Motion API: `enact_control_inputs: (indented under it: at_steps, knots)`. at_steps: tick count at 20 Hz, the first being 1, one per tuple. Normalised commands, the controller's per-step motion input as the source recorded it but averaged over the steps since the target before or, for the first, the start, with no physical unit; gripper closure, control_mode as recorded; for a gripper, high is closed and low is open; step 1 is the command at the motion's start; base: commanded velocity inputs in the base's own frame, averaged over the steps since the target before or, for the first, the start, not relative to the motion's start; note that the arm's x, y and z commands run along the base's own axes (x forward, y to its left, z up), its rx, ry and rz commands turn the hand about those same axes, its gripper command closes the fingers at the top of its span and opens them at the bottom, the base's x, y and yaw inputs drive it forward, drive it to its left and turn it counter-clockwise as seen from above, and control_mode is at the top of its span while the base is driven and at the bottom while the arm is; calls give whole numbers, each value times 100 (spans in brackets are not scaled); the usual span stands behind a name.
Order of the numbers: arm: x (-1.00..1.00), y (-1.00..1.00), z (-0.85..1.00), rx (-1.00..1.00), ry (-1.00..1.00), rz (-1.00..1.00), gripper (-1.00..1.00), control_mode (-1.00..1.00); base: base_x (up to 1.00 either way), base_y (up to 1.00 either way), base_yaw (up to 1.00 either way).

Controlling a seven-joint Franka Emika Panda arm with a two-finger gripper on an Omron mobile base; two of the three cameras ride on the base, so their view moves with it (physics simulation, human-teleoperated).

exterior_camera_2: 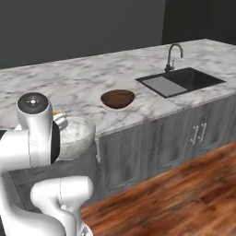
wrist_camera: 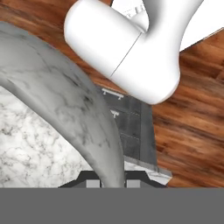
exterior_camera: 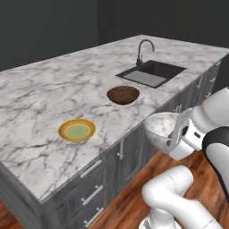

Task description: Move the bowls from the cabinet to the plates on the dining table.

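My gripper (exterior_camera: 172, 139) is shut on the rim of the white marble bowl (exterior_camera: 158, 127), holding it in the air just off the dining table's (exterior_camera: 40, 89) near edge. In the hand view the bowl's wall (wrist_camera: 65, 100) runs between the two fingertips of the gripper (wrist_camera: 109, 179). The dark brown wooden bowl (exterior_camera: 123, 94) sits on a pale plate (exterior_camera: 124, 105) on the table, in front of the sink. The yellow plate (exterior_camera: 77, 129) lies bare to its left. From the right base view the marble bowl (exterior_camera_2: 77, 133) hangs beside the arm, the brown bowl (exterior_camera_2: 117, 98) beyond it. The cabinet is in view.
A dark sink (exterior_camera: 152, 72) with a curved faucet (exterior_camera: 144, 47) is set into the table's far right part. Grey drawers and doors (exterior_camera: 94, 188) run under the top. Wooden floor (exterior_camera_2: 184, 193) lies below, and the arm's white base link (exterior_camera: 172, 197) stands close to the table.
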Motion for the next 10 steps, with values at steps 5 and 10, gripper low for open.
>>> enact_control_inputs:
  at_steps: [5,10]
  knots:
    - [0,0,0,0,0,0,100,100,35,-1,23]
    - [0,0,0,0,0,0,100,100,30,-2,25]
